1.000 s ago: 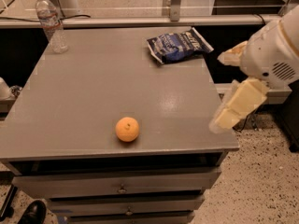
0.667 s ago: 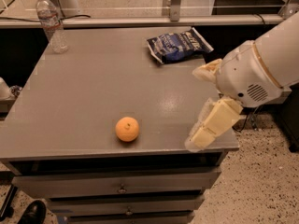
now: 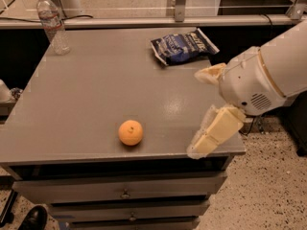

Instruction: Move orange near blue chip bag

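Observation:
The orange [image 3: 131, 132] sits on the grey table [image 3: 96, 95] near its front edge, stem spot up. The blue chip bag [image 3: 183, 46] lies flat at the table's back right, far from the orange. My gripper [image 3: 200, 114] is over the table's right front part, to the right of the orange and well apart from it. Its two cream fingers [image 3: 216, 131] are spread wide, one toward the bag side and one near the front edge. It is open and holds nothing.
A clear plastic water bottle [image 3: 52, 24] stands at the table's back left corner. Drawers [image 3: 124, 194] sit under the table front. A rail [image 3: 144, 20] runs behind the table. Speckled floor lies to the right.
The arm and gripper have moved left, from beyond the table's right edge to over its right front part, closer to the orange. The orange and bag have not moved.

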Available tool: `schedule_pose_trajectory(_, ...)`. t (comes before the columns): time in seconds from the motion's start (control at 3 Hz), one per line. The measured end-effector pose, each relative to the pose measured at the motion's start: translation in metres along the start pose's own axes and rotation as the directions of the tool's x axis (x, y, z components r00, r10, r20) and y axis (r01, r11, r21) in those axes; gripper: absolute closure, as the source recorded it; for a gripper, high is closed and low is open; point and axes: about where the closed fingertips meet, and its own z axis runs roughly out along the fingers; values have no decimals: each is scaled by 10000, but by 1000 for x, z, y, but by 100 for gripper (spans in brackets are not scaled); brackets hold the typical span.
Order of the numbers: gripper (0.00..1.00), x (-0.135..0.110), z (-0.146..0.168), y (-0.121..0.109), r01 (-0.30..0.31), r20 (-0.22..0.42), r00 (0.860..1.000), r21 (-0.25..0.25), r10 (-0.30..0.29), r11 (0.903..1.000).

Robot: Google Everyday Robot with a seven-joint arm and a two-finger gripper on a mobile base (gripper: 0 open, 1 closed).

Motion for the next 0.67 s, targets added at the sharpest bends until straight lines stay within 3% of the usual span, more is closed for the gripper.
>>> schedule_pose_trajectory(0.33, 0, -7, 31, 6, 1081, 391, 9933, 103, -1085, 9941)
schedule_pose_trajectory(0.67, 0, -10, 65, 9, 1954, 588, 9790, 51, -1954, 9807)
